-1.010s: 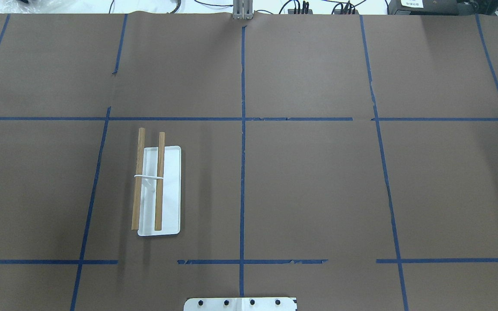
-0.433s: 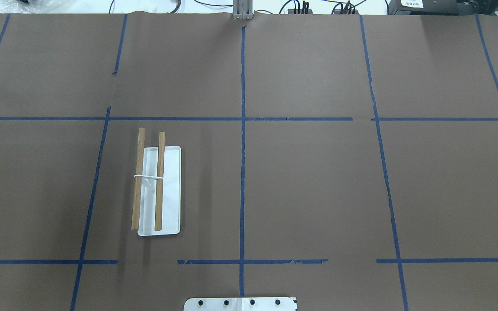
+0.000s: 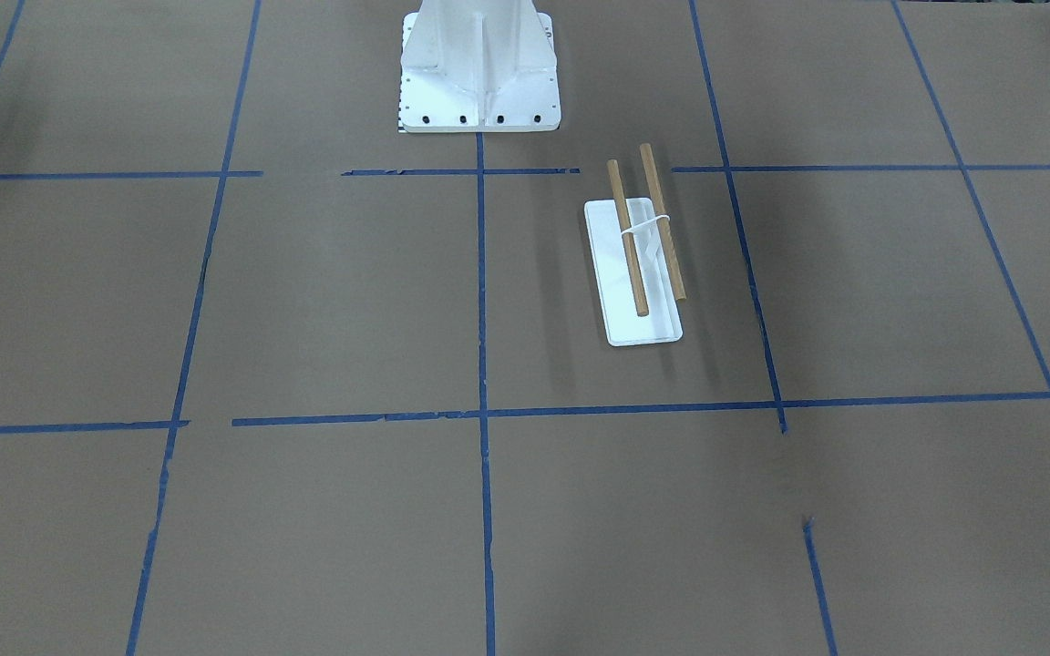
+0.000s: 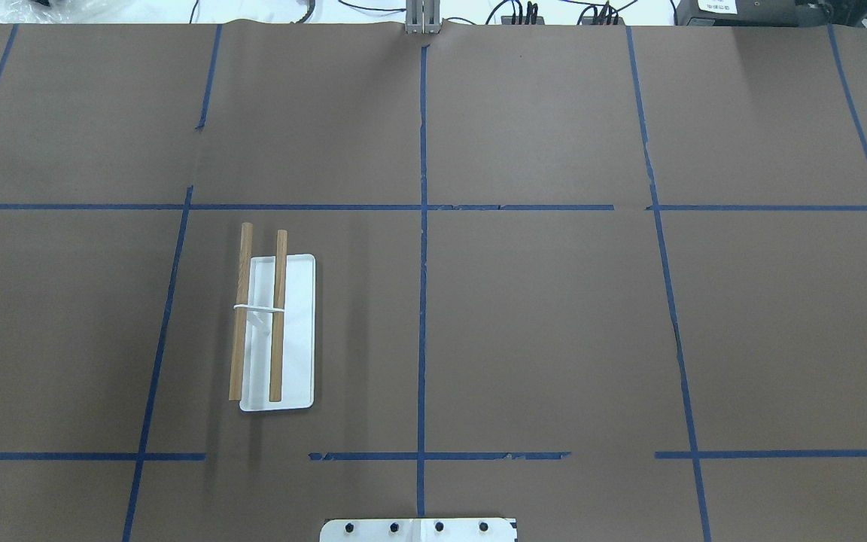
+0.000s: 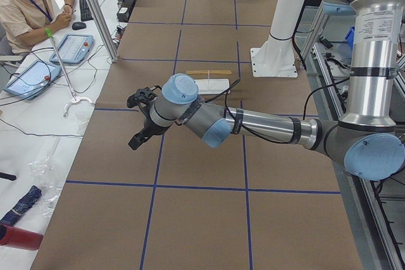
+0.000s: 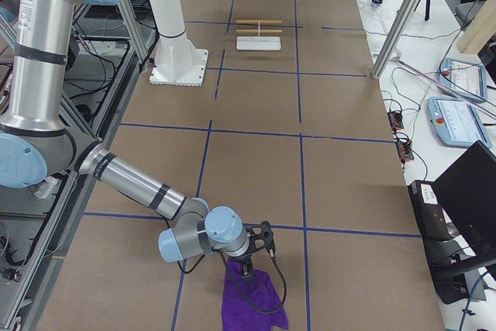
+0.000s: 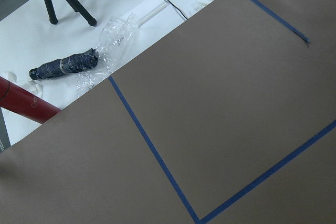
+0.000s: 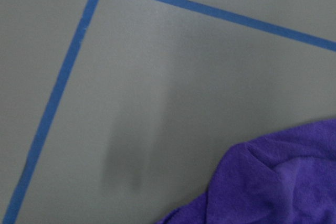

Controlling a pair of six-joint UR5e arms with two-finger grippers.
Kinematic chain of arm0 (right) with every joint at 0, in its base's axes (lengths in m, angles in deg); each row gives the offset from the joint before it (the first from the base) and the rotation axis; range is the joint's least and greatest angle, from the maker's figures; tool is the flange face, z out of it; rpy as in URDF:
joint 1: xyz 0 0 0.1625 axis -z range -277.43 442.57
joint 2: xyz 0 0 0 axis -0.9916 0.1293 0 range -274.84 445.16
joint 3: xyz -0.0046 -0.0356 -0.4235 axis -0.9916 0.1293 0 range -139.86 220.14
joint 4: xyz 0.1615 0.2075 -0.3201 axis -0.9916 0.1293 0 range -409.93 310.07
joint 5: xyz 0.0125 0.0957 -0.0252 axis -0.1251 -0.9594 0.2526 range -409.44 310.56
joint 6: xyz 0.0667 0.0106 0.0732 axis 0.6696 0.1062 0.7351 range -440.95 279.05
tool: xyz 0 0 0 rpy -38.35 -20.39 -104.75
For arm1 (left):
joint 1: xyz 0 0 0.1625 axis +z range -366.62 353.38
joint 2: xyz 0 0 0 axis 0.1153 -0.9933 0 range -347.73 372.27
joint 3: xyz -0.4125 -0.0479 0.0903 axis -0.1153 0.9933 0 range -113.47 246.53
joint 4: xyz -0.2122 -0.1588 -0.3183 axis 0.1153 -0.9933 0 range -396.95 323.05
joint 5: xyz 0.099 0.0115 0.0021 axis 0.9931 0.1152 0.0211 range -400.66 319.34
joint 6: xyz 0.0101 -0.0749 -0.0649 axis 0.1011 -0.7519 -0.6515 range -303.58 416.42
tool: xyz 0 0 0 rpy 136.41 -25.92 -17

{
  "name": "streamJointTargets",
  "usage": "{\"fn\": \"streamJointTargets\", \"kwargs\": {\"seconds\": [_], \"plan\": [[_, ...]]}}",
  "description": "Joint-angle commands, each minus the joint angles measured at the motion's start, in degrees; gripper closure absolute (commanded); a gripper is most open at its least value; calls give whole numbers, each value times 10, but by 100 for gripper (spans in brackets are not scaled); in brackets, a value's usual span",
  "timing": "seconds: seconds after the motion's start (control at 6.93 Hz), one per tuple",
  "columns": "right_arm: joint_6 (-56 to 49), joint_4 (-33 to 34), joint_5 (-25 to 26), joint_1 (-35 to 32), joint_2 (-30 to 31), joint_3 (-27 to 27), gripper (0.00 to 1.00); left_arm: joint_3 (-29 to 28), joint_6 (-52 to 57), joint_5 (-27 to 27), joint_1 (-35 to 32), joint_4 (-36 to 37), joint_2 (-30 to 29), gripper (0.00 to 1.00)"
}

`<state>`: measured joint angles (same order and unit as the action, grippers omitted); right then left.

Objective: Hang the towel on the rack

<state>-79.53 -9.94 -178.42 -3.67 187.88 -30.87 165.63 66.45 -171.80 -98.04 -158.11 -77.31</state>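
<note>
Task judged not begun: towel (image 6: 252, 304) noted crumpled at 6 o'clock of R gripper (image 6: 249, 263), rack (image 4: 294, 339) bare at 8 o'clock of overhead ctr, well apart; whether R gripper or L gripper (image 5: 140, 120) is open or closed can't be told; pick-up, carry and drape outstanding.

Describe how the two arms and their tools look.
The left arm and right arm are silver tubes with light-blue joint caps and black bands. The left tool and right tool are black. A black cable loops along the left arm.
</note>
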Motion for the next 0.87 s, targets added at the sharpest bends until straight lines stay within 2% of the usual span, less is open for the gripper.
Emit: {"fn": "streamJointTargets", "kwargs": {"seconds": [0.0,0.14,0.29,0.43,0.58,0.72], "plan": [[5,-24,32,12,7,35,11,1,0,-3,0,-11,0,0],[3,-25,49,44,5,35,17,1,0,-4,0,-14,3,0],[3,-26,51,55,5,35,18,0,0,-4,0,-14,2,0],[1,-26,51,56,5,37,24,0,0,-4,0,-14,2,0],[-1,-26,52,56,5,38,40,0,0,-4,0,-15,2,0],[-2,-26,54,56,5,38,67,0,0,-4,0,-18,2,0]]}}
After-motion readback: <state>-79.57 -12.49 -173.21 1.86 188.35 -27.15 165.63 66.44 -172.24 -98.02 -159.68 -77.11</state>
